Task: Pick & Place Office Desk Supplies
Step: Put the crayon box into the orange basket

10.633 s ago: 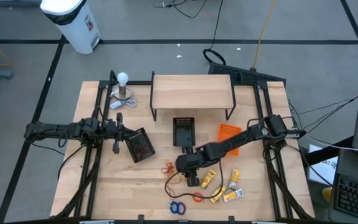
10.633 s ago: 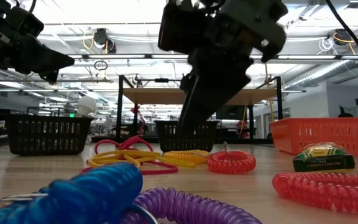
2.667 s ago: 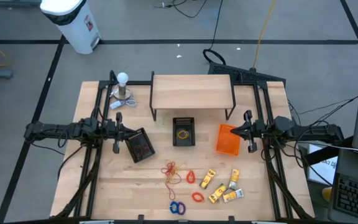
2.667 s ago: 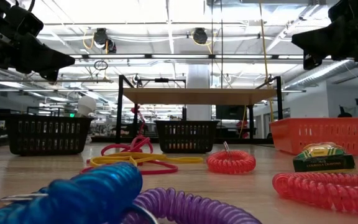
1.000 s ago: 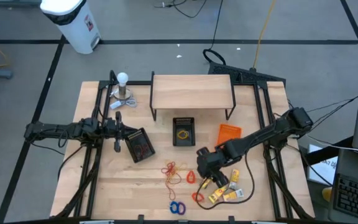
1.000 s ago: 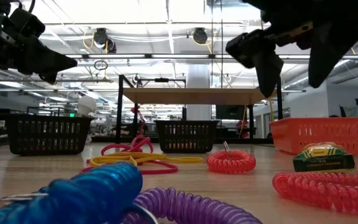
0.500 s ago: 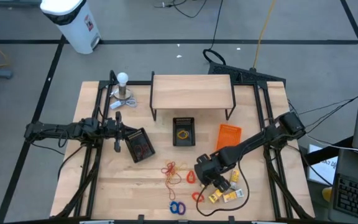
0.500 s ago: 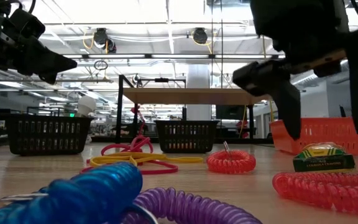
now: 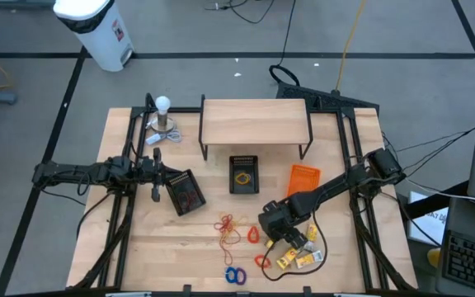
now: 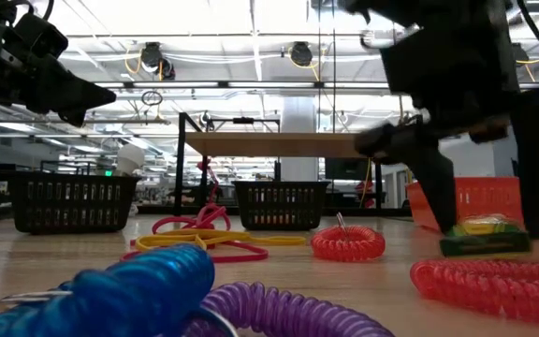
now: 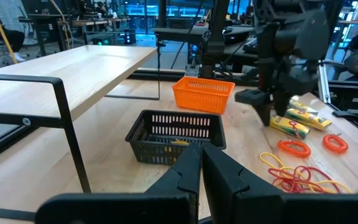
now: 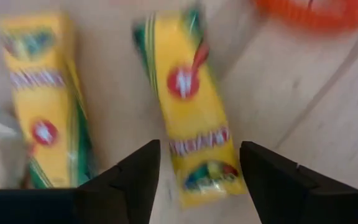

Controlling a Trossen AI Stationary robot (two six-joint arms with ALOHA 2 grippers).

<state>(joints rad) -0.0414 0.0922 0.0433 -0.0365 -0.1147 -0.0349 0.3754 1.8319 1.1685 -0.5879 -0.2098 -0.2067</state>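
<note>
The right gripper (image 12: 194,165) is down low over a little yellow crayon box (image 12: 190,102) that lies flat on the wooden table (image 9: 138,247). Its two dark fingers (image 12: 126,177) stand wide apart, one on each side of the box, and they are not squeezing it. From the low view the same gripper (image 10: 483,201) reaches down to the table with the yellow box (image 10: 485,234) between its fingers. A second yellow crayon box (image 12: 42,99) lies just beside the first one. More yellow boxes (image 9: 303,257) lie near the front of the table on the right. An orange curly coil ring (image 10: 347,243) rests on the table near the gripper, and a red curly coil ring (image 10: 489,285) lies closer to the front. A pile of red and yellow rubber bands (image 9: 228,227) sits in the middle of the table. Blue and purple curly coil rings (image 9: 235,275) lie at the front edge. The left gripper (image 11: 201,165) waits at the left side of the table with its fingers shut tight and nothing in them. It hangs near a tilted black mesh bin (image 9: 186,191). Another small black mesh bin (image 9: 243,174) stands in the middle with something yellow inside. An orange plastic bin (image 9: 303,181) sits to the right of it.
</note>
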